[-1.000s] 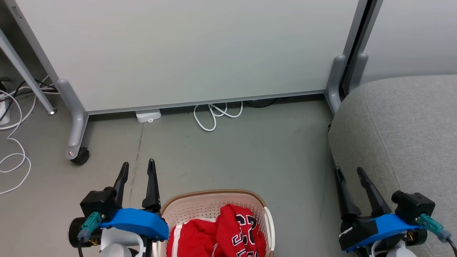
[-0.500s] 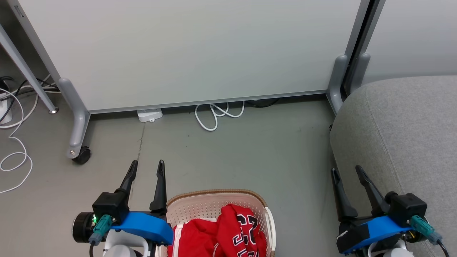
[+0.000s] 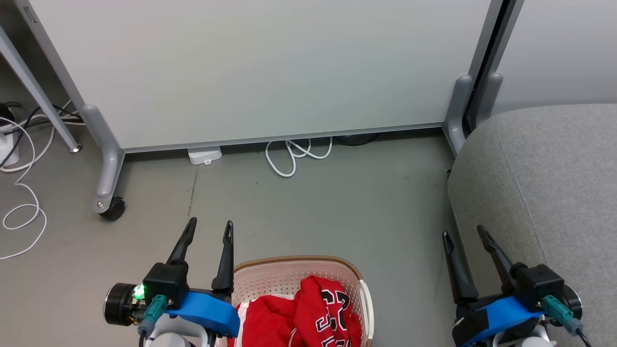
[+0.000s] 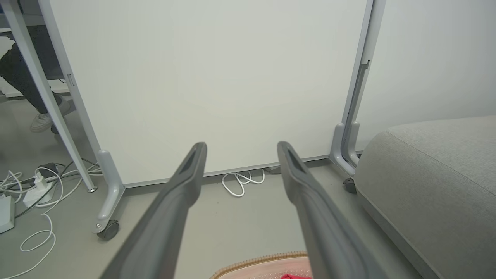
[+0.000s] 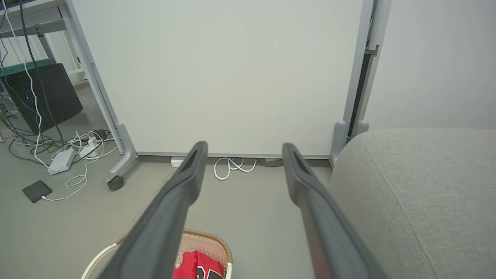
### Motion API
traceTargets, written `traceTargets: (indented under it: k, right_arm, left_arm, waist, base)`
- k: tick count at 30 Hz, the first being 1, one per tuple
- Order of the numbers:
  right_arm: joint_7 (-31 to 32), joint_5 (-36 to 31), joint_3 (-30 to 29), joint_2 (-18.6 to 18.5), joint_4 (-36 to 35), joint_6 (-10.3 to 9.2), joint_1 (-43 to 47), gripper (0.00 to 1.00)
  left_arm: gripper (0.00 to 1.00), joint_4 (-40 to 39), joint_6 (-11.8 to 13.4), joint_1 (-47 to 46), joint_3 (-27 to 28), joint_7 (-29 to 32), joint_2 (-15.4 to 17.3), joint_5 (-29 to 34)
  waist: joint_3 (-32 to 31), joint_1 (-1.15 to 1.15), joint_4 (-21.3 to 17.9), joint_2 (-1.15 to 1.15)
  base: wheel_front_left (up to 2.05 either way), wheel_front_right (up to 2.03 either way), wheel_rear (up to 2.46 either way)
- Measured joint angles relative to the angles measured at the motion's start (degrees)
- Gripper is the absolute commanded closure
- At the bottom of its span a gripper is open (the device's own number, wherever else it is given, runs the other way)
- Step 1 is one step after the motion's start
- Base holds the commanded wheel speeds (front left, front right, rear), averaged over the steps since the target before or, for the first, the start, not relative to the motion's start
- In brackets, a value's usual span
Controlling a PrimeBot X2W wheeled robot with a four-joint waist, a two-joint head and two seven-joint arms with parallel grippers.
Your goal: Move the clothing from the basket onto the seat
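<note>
Left gripper (image 3: 210,221) has slid toward the middle of the head view over the last second. Its inner finger now overlaps the left rim of the basket (image 3: 299,260) at lower centre. Right gripper (image 3: 462,231) has drifted slightly left and down at lower right. The background has shifted a touch too, so part of this is camera motion.

- Both grippers: fingers spread wide, nothing between them. The left wrist view confirms it, looking out over the bare floor (image 4: 240,232).
- Clothing (image 3: 299,313): a red heap inside the basket, lettering up, cut off by the bottom edge. Probably two pieces, but the folds cannot be told apart here.
- Seat (image 3: 544,183): grey, fills the right side of the head view, nothing on it. The right gripper sits against its near edge.

Step in hand: the approach. Nothing is gripped and the first piece is still to be picked.

Next move, as I judge it: tip the left fingers down past the rim into the heap, close on a raised fold, lift clear of the basket wall, then carry it right to the seat.
</note>
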Motion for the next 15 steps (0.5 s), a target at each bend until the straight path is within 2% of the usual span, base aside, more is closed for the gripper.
traceTargets:
  k: [15]
  right_arm:
    - [-1.6,-6.1,0.5,0.0,0.5,0.0,0.2,0.0]
  left_arm:
    - [0.0,0.6,-1.1,0.0,0.1,-1.4,-0.7,6.5]
  waist:
    - [0.1,0.0,0.4,0.0]
  base:
    - [0.0,0.0,0.0]
